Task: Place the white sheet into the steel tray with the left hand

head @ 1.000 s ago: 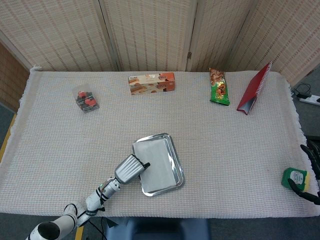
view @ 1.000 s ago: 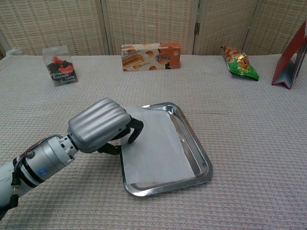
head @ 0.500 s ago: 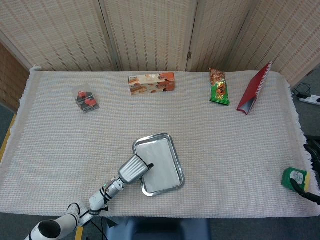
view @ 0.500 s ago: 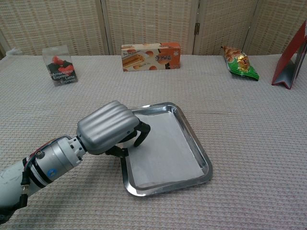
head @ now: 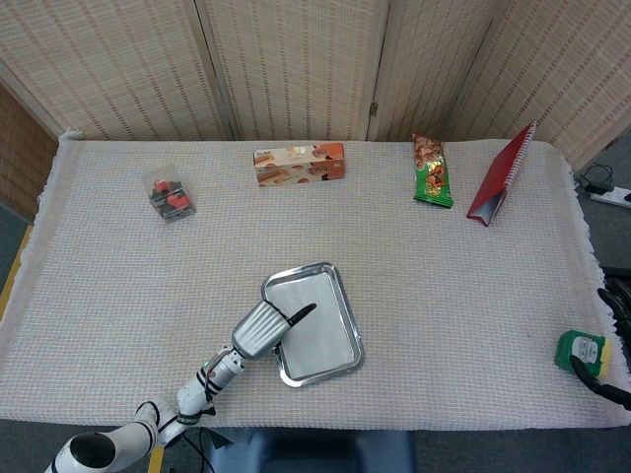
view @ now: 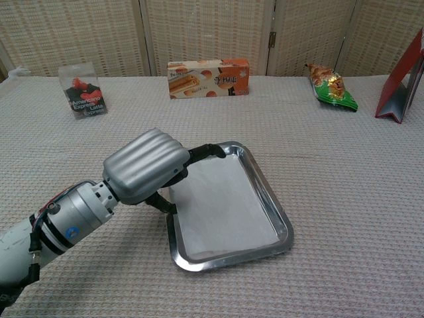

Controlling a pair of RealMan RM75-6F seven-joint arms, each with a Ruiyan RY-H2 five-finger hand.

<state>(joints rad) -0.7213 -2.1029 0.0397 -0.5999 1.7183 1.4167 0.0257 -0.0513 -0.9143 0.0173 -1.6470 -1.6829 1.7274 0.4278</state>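
Observation:
The steel tray point(head: 355, 342) point(view: 283, 227) lies at the front middle of the table. The white sheet point(head: 320, 320) point(view: 222, 205) lies flat inside it. My left hand point(head: 258, 332) point(view: 142, 165) hovers over the tray's left side, with one finger stretched out above the sheet's far edge and the thumb down by the left rim. It holds nothing. Only the dark fingertips of my right hand point(head: 613, 340) show at the far right edge of the head view, spread apart beside a green roll point(head: 582, 350).
Along the back stand a clear box of red items point(head: 171, 194) point(view: 82, 91), a biscuit box point(head: 299, 164) point(view: 208, 78), a green snack bag point(head: 433, 170) point(view: 331, 86) and a propped red notebook point(head: 501, 174) point(view: 401, 86). A woven cloth covers the table.
The sheet has slid from overhanging the tray's left rim to lying fully inside. My left hand's curled fingers have let go, and one finger now points out.

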